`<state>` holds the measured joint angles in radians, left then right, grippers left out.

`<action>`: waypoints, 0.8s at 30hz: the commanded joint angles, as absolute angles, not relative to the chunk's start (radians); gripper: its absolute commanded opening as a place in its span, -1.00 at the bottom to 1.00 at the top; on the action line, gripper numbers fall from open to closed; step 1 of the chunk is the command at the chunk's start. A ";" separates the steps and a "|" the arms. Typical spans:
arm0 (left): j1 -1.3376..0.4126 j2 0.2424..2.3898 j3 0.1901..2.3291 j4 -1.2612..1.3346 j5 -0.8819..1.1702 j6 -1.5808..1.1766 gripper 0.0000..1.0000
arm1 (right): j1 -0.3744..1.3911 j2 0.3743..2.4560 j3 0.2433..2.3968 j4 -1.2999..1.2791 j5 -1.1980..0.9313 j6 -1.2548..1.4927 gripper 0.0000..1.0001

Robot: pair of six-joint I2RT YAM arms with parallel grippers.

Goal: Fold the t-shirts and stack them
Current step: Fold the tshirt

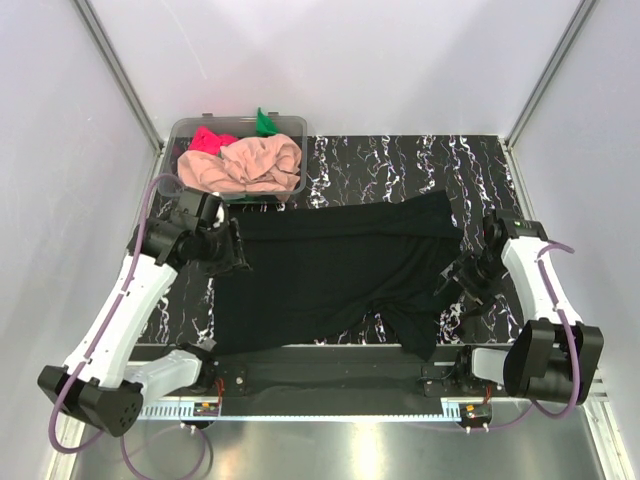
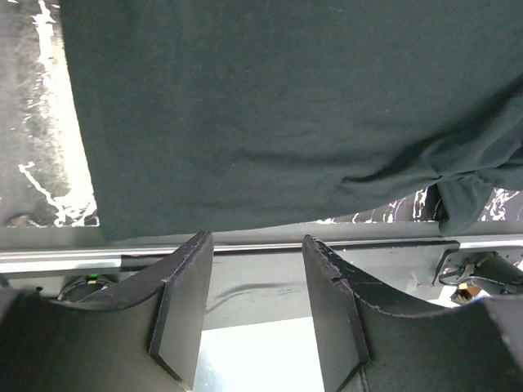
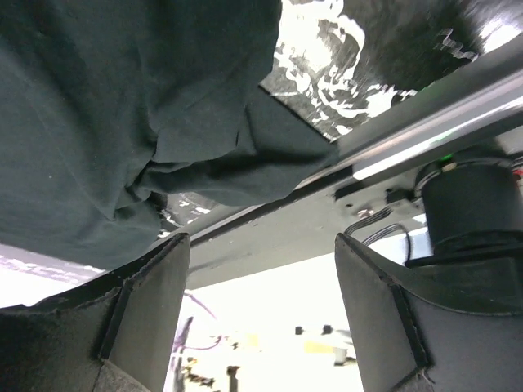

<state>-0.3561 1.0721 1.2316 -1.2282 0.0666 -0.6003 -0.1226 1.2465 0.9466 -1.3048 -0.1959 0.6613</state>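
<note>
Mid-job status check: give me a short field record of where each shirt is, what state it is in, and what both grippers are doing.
black t-shirt: spread on the table, not yet folded, near-right sleeve bunched
peach-pink t-shirt: crumpled, heaped in the clear tub
pink-red t-shirt: crumpled in the tub, behind the peach one
green t-shirt: only a bit shows at the tub's back
left gripper: open, empty, at the black shirt's left edge
right gripper: open, empty, by its right side
stack: none started
</note>
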 commanded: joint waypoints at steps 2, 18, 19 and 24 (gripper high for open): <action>-0.359 1.103 1.213 -1.141 0.112 -0.594 0.04 | -0.107 1.284 0.985 -1.445 -0.165 0.586 0.56; -0.359 1.108 1.183 -1.108 0.129 -0.581 0.04 | 0.215 1.454 0.971 -1.394 -0.175 0.631 0.59; -0.359 1.103 1.177 -1.108 0.129 -0.581 0.04 | 0.215 1.465 0.971 -1.382 -0.196 0.615 0.59; -0.359 1.095 1.155 -1.109 0.135 -0.581 0.04 | 0.264 1.316 0.928 -1.180 -0.319 0.635 0.57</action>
<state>-0.3561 1.1210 1.1606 -1.1419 0.1047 -0.5983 0.2329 1.4212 0.9466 -1.2854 -0.2569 0.6472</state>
